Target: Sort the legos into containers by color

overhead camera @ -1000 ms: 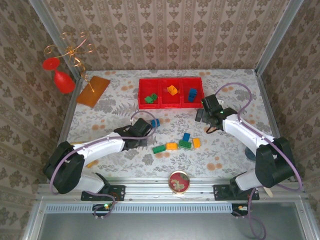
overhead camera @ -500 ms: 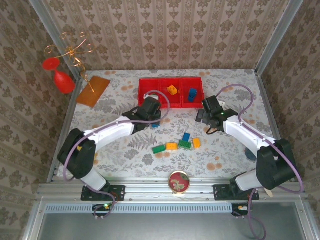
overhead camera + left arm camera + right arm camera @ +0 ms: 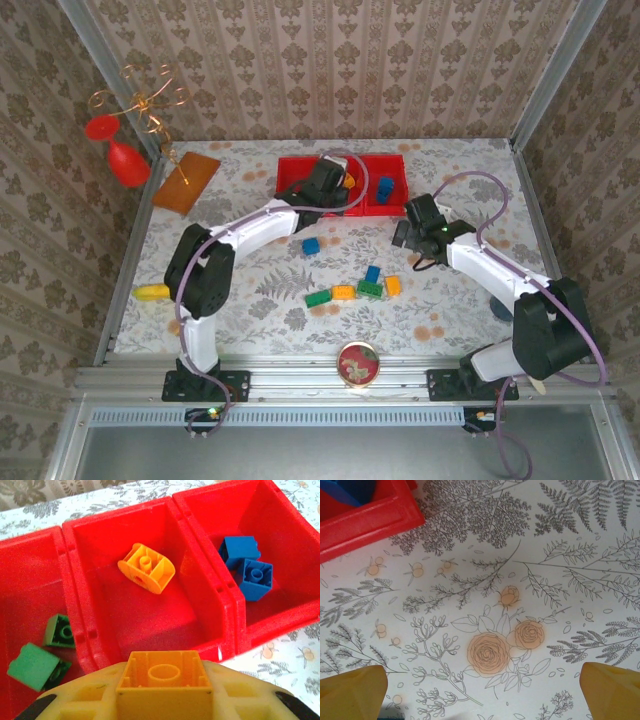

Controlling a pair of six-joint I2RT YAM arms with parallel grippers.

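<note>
My left gripper point(image 3: 327, 186) hangs over the red containers point(image 3: 300, 166), shut on an orange-yellow lego point(image 3: 164, 672) at the near rim of the middle bin point(image 3: 205, 630). That bin holds one orange lego point(image 3: 146, 568). The left bin has two green legos point(image 3: 59, 630), the right bin two blue legos point(image 3: 247, 565). My right gripper point(image 3: 405, 233) is open just above bare tablecloth, right of the tray; its yellow fingertips point(image 3: 350, 687) stand wide apart with nothing between. On the table lie a blue lego point(image 3: 311, 246) and a cluster of several blue, green and orange legos point(image 3: 357, 288).
A small yellow toy banana point(image 3: 152, 292) lies at the table's left. An orange-brown board point(image 3: 187, 180) and a red goblet point(image 3: 120, 155) stand at the back left. A round tin point(image 3: 357, 363) sits at the near edge. The tray's corner point(image 3: 365, 515) is close to my right gripper.
My left arm has swung from the table's middle up to the tray, carrying the orange-yellow lego. The right arm has barely moved.
</note>
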